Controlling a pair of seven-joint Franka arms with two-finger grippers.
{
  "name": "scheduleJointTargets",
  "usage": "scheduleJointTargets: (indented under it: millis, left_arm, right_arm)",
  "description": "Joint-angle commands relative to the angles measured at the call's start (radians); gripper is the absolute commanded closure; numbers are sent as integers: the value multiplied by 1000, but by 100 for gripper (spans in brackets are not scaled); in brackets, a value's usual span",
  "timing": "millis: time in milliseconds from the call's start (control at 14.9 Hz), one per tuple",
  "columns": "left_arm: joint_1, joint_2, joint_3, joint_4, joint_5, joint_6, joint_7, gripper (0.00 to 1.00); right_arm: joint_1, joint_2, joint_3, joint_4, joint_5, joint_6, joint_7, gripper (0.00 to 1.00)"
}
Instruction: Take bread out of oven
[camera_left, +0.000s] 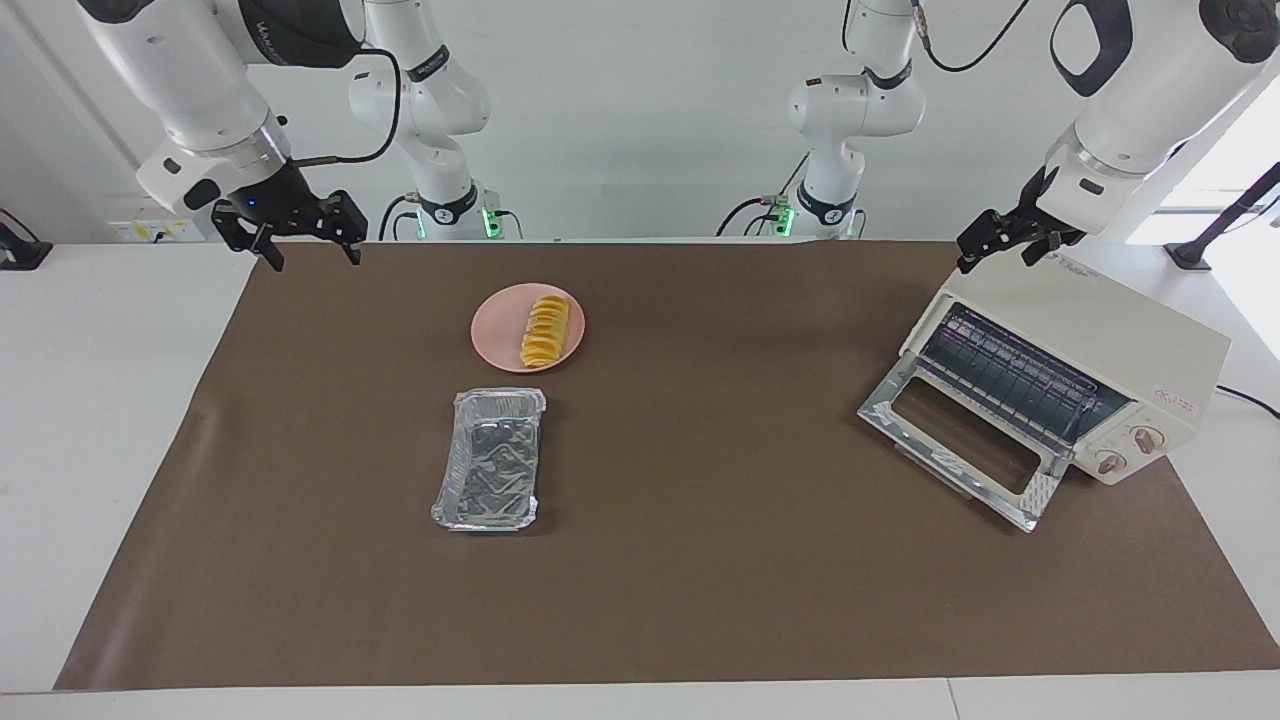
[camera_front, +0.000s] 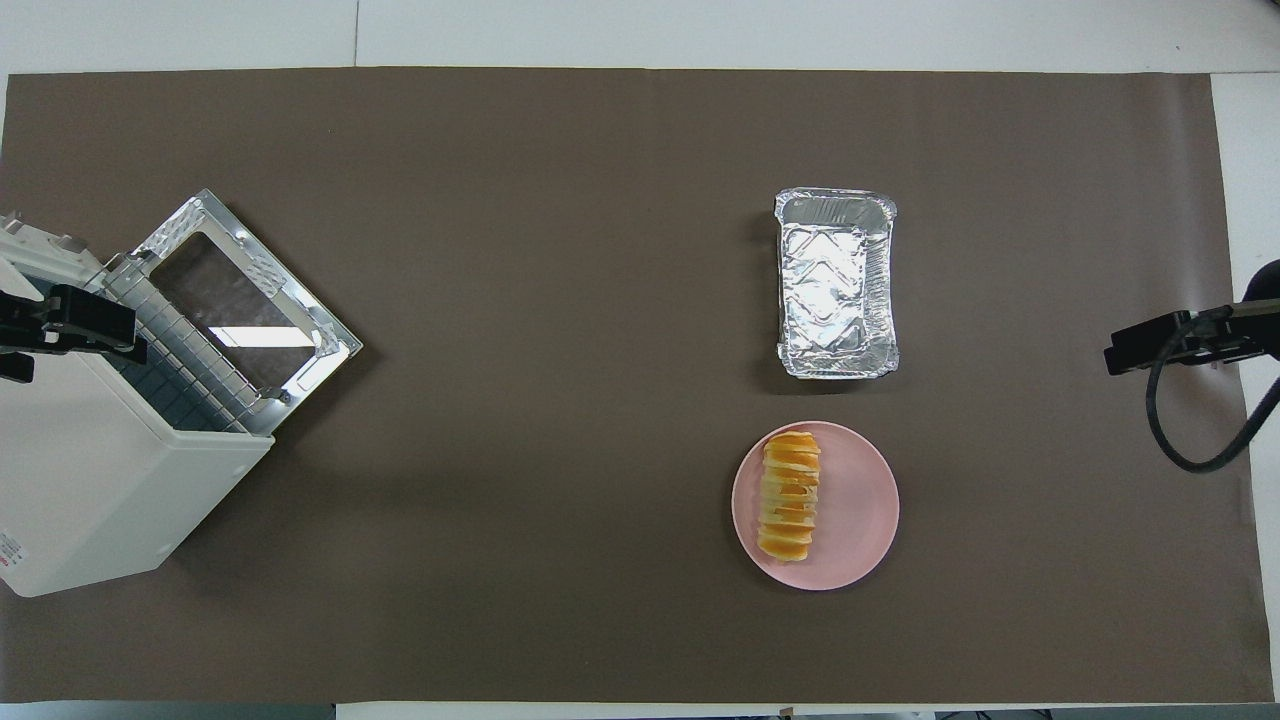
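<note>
Bread (camera_left: 545, 331) on plate (camera_left: 497, 335), off-centre. Plate nearer robots than foil tray (camera_left: 490, 458) – two close, not touching, both toward right arm's end of table. Oven (camera_left: 1075, 378) well apart at left arm's end, door (camera_left: 960, 444) dropped open, rack (camera_left: 1015, 378) inside. Left gripper (camera_left: 1008, 248) over oven top; right gripper (camera_left: 305, 238) over mat (camera_left: 700, 560) edge.

I see a brown mat (camera_left: 640, 560) covering most of the white table (camera_left: 90, 400), bare tabletop showing at both ends of the mat. Past the table I see a plain white wall (camera_left: 640, 110), with bright window light (camera_left: 1225, 160) near one corner of the mat.
</note>
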Motion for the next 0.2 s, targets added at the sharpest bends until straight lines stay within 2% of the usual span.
scheduleJointTargets:
  millis: [0,134]
  left_arm:
    - [5,-15,-3,-7,11,6,5,0]
    - [5,-15,-3,-7,11,7,5,0]
  right_arm:
    - [-9,2,10,7,-10,1,6,0]
    - [-9,2,10,7,-10,-1,5,0]
